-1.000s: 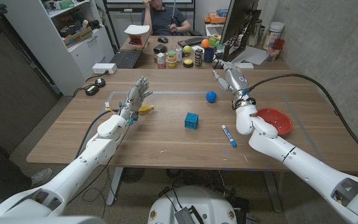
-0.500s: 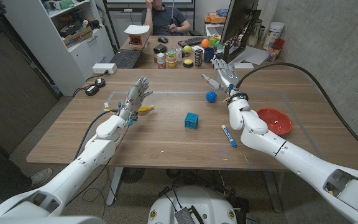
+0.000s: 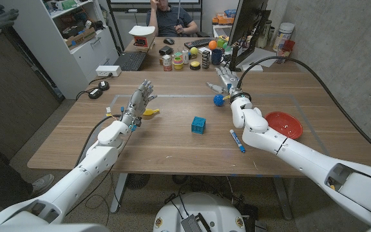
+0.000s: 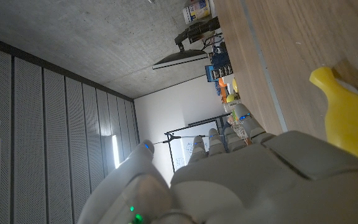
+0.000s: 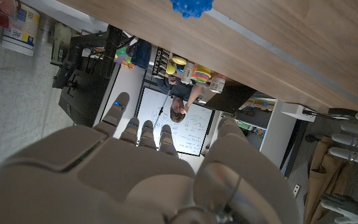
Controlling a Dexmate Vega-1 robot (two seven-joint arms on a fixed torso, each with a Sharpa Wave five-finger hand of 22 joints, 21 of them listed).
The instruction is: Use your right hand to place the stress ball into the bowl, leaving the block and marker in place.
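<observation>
Head view: right hand (image 3: 221, 82) raised in the upper middle of the frame, fingers spread apart and holding nothing, just above and beside the blue stress ball (image 3: 218, 99), which sits on the wooden surface (image 3: 172, 138); contact between them cannot be told. Red bowl (image 3: 283, 124) at right of centre, well apart from the ball. Blue block (image 3: 199, 125) near the middle of the frame, blue marker (image 3: 237, 140) lower right of it, between block and bowl. Left hand (image 3: 141, 100) at centre left, standing upright with fingers apart, empty, a yellow object (image 3: 151, 112) just beside it. Seated person (image 3: 170, 16) at the top, behind a cluttered desk.

Left wrist view: palm of the left hand (image 4: 241, 180) across the lower part, fingers extended and gripping nothing; yellow object (image 4: 347, 115) at the right edge, lying on the surface.

Right wrist view: palm of the right hand (image 5: 148, 180) low in the frame, fingers reaching up and parted, empty; stress ball (image 5: 191, 6) at the top edge, resting on the surface (image 5: 278, 37), apart from the fingertips.
</observation>
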